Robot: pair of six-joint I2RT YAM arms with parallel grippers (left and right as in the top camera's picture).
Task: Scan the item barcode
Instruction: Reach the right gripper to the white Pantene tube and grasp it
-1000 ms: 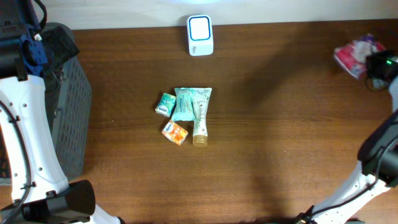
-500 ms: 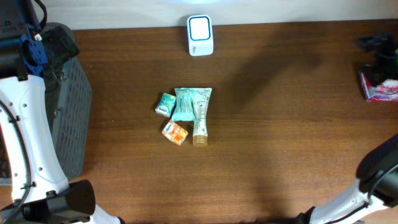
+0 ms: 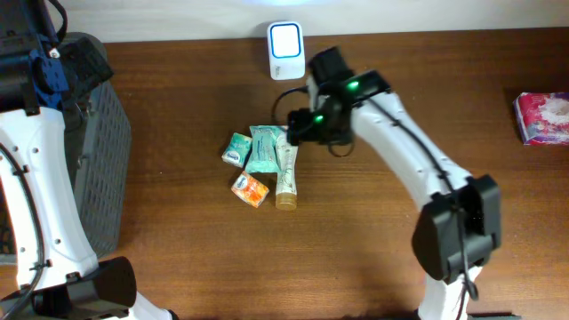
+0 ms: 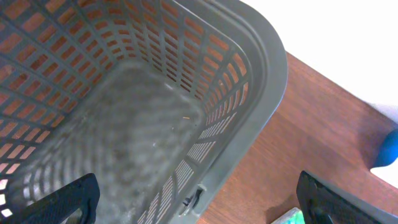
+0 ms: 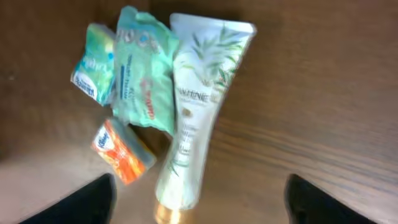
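Observation:
Several items lie bunched mid-table: a pale tube with a gold cap (image 3: 286,173), a green pouch (image 3: 264,147), a small teal pack (image 3: 236,148) and an orange pack (image 3: 250,188). A white scanner (image 3: 285,50) stands at the back edge. My right gripper (image 3: 298,129) hovers just above the tube's flat end. In the right wrist view it (image 5: 202,205) is open and empty, with the tube (image 5: 196,124) lying between its fingers and the pouch (image 5: 144,74) to the left. My left gripper (image 4: 199,202) is open over the basket's rim.
A grey mesh basket (image 3: 98,142) stands at the left edge, seen close up as the basket (image 4: 124,124) in the left wrist view. A pink pack (image 3: 544,117) lies at the table's far right. The right arm stretches across the middle right of the table.
The right gripper let go of the pink pack at the far right, and the arm swung left to hang over the pile. The left arm has not moved.

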